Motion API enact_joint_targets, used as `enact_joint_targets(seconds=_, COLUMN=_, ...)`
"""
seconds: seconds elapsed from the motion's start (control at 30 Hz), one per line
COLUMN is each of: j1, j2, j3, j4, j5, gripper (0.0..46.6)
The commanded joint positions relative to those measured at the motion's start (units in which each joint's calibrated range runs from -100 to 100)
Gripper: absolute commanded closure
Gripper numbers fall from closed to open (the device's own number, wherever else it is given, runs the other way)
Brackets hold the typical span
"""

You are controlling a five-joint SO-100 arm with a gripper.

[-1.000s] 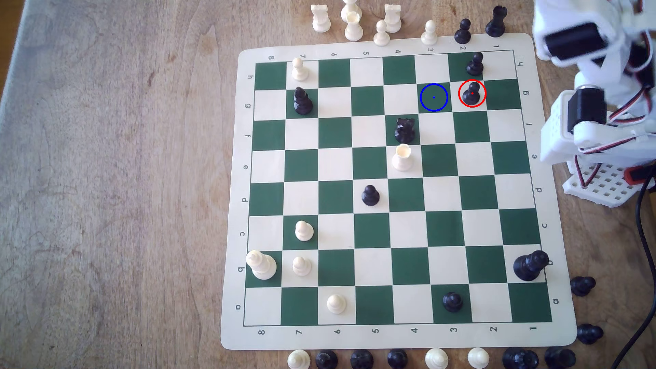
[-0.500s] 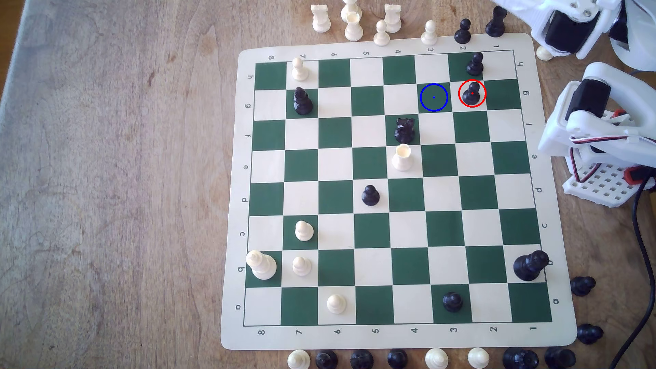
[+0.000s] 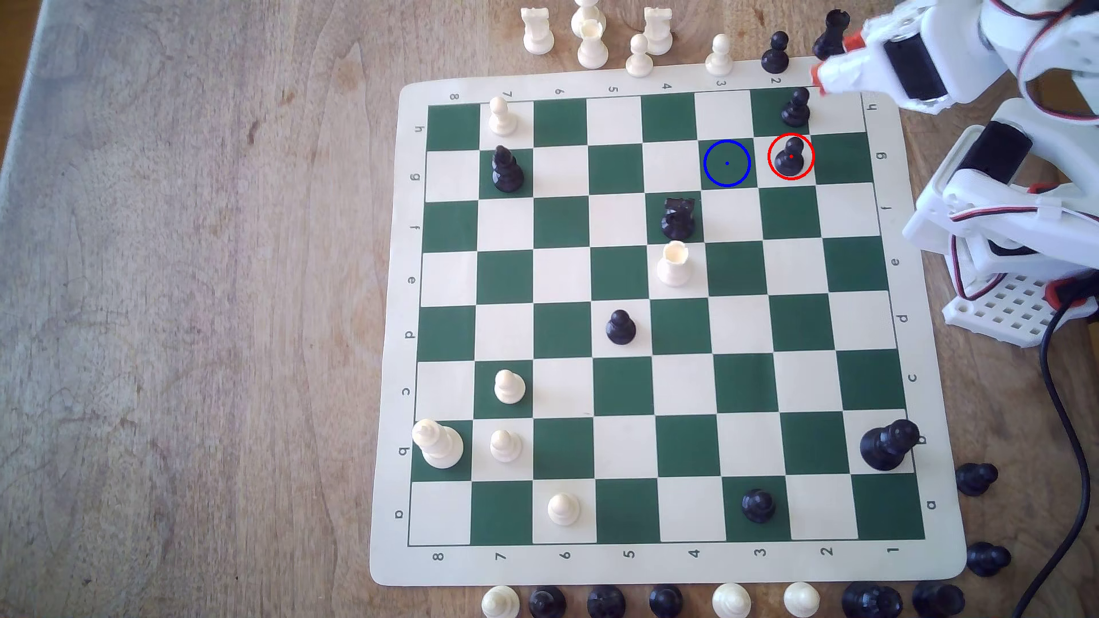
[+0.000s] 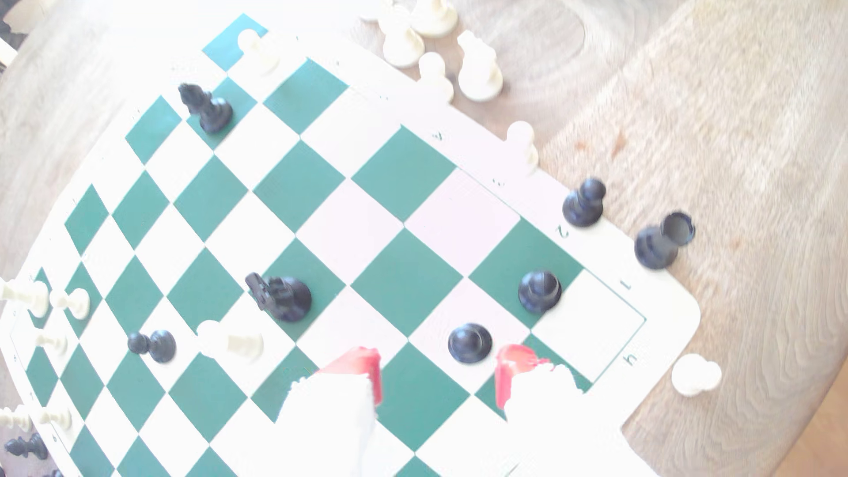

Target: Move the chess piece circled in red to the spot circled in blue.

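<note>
Black pawn (image 3: 791, 157) upright on cream square inside red ring, upper right of exterior view; in wrist view same pawn (image 4: 469, 343) sits near gap between red fingertips (image 4: 362, 367), untouched. Blue-ringed green square (image 3: 727, 163) just beside it toward exterior view's left, bare. Second black pawn (image 3: 796, 108) one square above. Pincer (image 3: 823, 62) open, holding nothing, over top right corner of chessboard (image 3: 392, 333), near black rook (image 3: 831, 32) on wooden surface (image 3: 178, 297).

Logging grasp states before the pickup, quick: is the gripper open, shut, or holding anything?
Gripper: open and empty, red-tipped fingers spread, the red-circled black pawn standing free just beyond them.
</note>
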Motion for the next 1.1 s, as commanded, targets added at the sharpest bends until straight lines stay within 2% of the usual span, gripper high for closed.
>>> enact_joint_targets(seconds=0.0, j1=-0.11, j2=5.83, j3=-3.98, j4=1.35, j5=-0.20, gripper=30.0)
enact_joint_targets(seconds=0.23, j1=0.05, j2=13.81, j3=-4.34, j4=0.36, j5=-0.44, gripper=29.8)
enact_joint_targets(seconds=0.5, j1=-2.84, j2=18.98, j3=-1.35, j4=-4.88, j5=-1.95, gripper=30.6)
enact_joint_targets(seconds=0.77, j1=-2.06, j2=23.23, j3=5.72, j4=-13.15, j5=-1.27, gripper=33.0)
enact_joint_targets(seconds=1.07, j1=-3.31, j2=27.39, j3=6.18, j4=-14.46, j5=-0.73, gripper=36.9)
